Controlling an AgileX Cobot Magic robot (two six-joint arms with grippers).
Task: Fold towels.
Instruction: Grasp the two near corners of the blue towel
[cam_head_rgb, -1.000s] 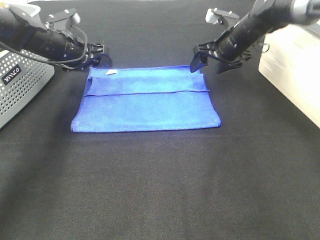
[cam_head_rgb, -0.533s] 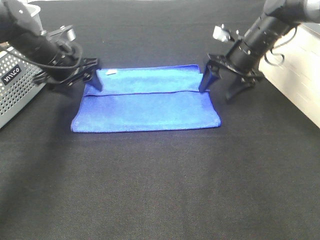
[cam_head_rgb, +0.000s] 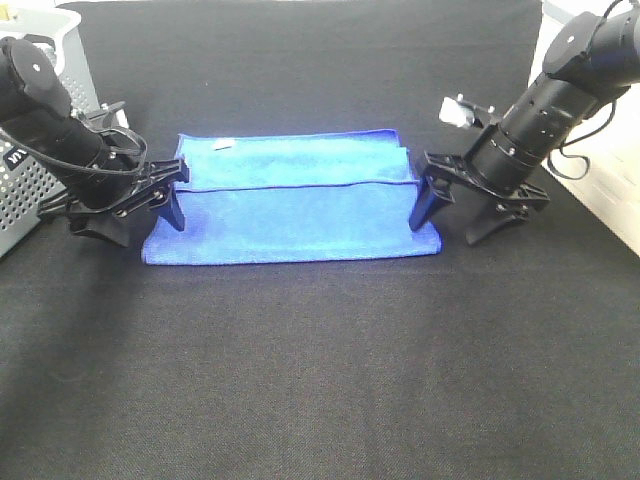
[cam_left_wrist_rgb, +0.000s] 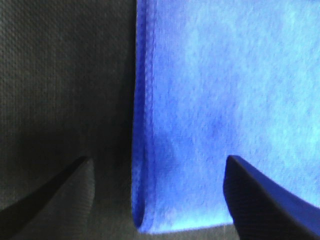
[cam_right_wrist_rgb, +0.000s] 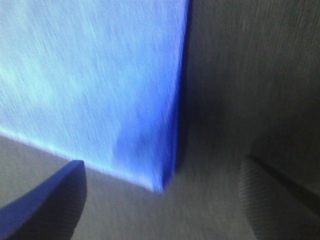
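A blue towel (cam_head_rgb: 300, 215) lies flat on the black table, its far part folded over as a band along the back. My left gripper (cam_head_rgb: 137, 218) is open and points down, straddling the towel's near left corner; one finger (cam_head_rgb: 174, 207) is over the towel and the other is off it. In the left wrist view the towel (cam_left_wrist_rgb: 225, 100) shows its left edge between the open fingertips of that gripper (cam_left_wrist_rgb: 160, 200). My right gripper (cam_head_rgb: 455, 217) is open and straddles the near right corner. The right wrist view shows that corner of the towel (cam_right_wrist_rgb: 90, 75) between the open fingers of the right gripper (cam_right_wrist_rgb: 160, 205).
A grey perforated basket (cam_head_rgb: 35, 165) stands at the far left, right behind my left arm. A white box (cam_head_rgb: 615, 200) stands at the right edge, behind my right arm. Black cloth (cam_head_rgb: 320, 380) covers the table in front of the towel.
Both grippers have moved from the towel's back corners toward the front along its side edges. They now point down over the near corners, still open.
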